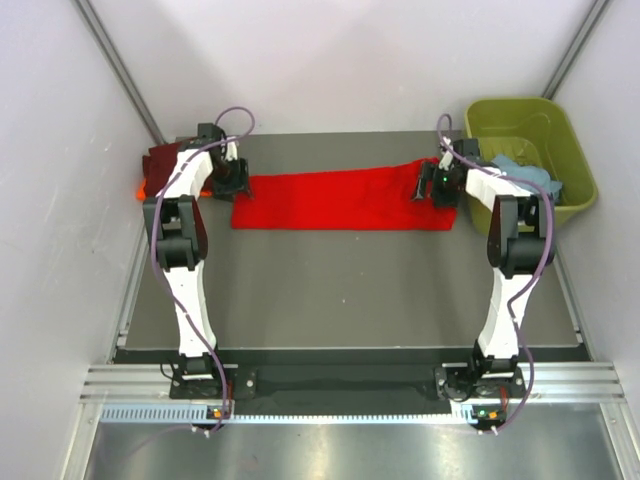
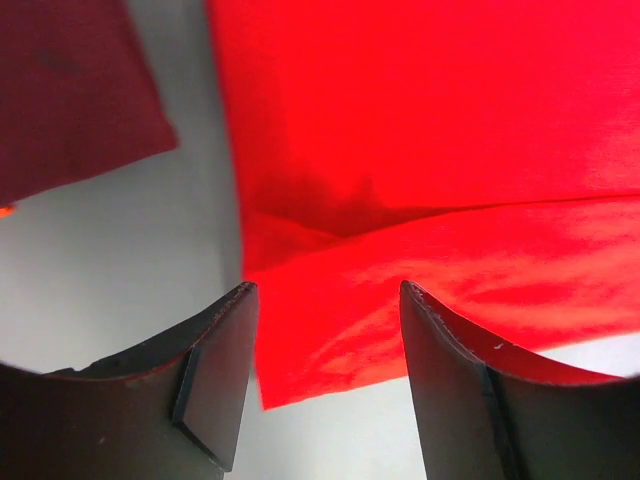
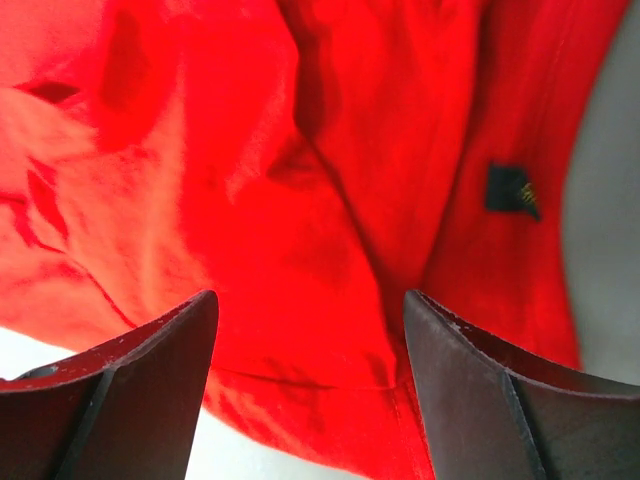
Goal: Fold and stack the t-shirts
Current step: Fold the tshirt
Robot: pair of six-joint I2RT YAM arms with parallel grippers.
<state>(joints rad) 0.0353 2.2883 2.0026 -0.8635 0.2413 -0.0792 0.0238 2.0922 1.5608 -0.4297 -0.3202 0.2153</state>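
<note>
A bright red t-shirt (image 1: pixel 340 198) lies folded lengthwise in a long strip across the far part of the table. My left gripper (image 1: pixel 232 182) is open over its left end; the left wrist view shows the folded corner (image 2: pixel 330 340) between the fingers. My right gripper (image 1: pixel 428 186) is open over its right end, near the collar label (image 3: pixel 510 188). A dark maroon shirt (image 1: pixel 160 164) lies at the far left with an orange edge (image 1: pixel 140 192) under it. A light blue shirt (image 1: pixel 520 172) sits in the tub.
An olive-green plastic tub (image 1: pixel 530 160) stands at the far right, on the table. The grey table (image 1: pixel 340 290) is walled by white panels on the left, back and right. The maroon shirt also shows in the left wrist view (image 2: pixel 70 90).
</note>
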